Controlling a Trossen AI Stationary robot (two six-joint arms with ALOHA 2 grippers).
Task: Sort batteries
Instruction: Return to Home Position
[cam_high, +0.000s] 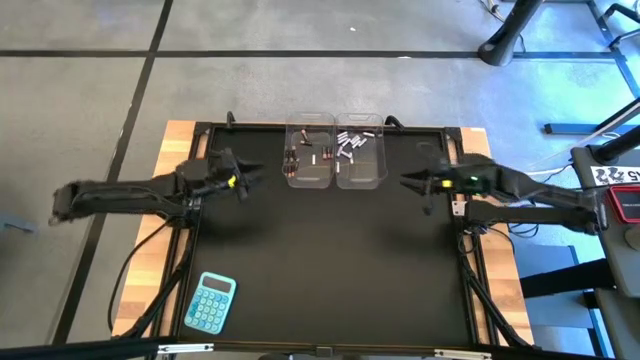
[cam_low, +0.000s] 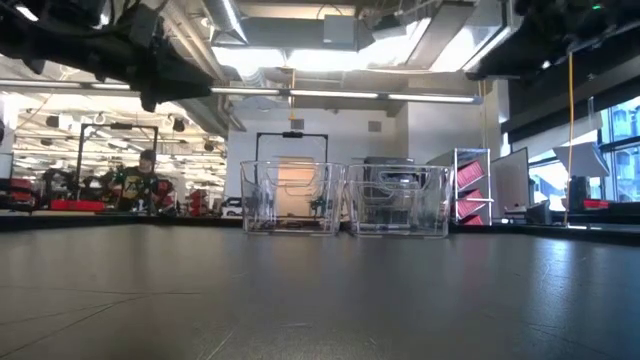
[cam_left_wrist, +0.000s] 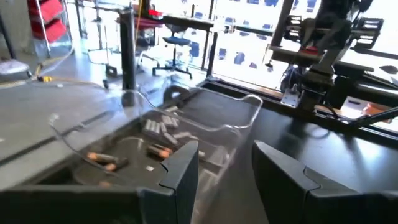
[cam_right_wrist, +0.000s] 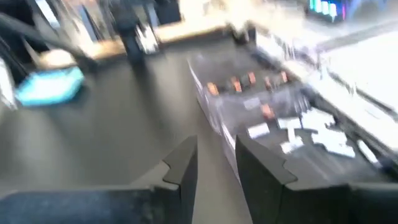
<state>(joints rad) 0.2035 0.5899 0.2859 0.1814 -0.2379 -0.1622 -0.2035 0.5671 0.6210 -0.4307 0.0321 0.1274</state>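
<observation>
Batteries (cam_high: 349, 146) are contained in the clear tubs (cam_high: 309, 184) on the counter (cam_high: 330, 270). The tubs are flanked, equally near, by the left end effector (cam_high: 252, 171) and the right end effector (cam_high: 408, 182), both parted and empty.

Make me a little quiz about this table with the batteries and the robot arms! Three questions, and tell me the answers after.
1. True or false: the blue calculator lies between the two clear bins.
2. Which batteries are in the right bin, the one nearer the right arm? A) dark with reddish ends B) silvery-white C) none
3. How many end effectors are holding a battery?

Key
1. False. It lies on the left arm's side, at the table edge opposite the bins.
2. B. The silvery-white batteries are there; the dark batteries are in the left bin.
3. None. The left end effector and the right end effector are both open and empty.
</observation>
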